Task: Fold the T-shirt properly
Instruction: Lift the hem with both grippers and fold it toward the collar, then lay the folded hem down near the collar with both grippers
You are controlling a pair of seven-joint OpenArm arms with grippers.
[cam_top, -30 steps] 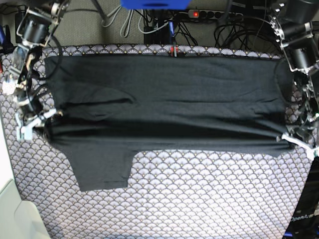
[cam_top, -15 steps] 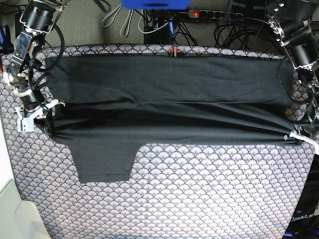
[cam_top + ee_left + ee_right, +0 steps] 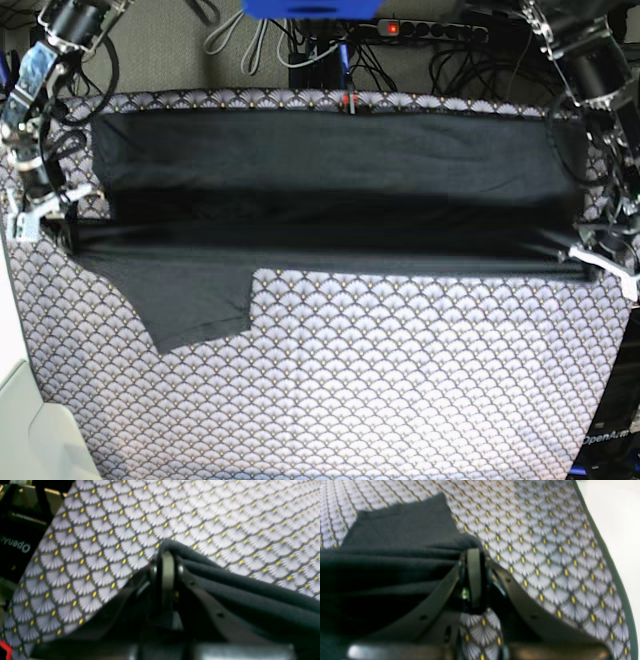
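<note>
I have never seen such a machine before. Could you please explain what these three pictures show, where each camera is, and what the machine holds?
This is a robot with two arms. The base picture looks down on the whole table from above. The other two come from small cameras on the wrists, each looking along its own claw.

A grey tablecloth with a scallop pattern covers the table. On it lies a black T-shirt, stretched across, with one sleeve hanging toward the front.

The left claw, on the right side of the base picture, is shut on one end of the shirt. The right claw, on the left side there, is shut on the other end. The fabric between them looks pulled taut into a long fold.
</note>
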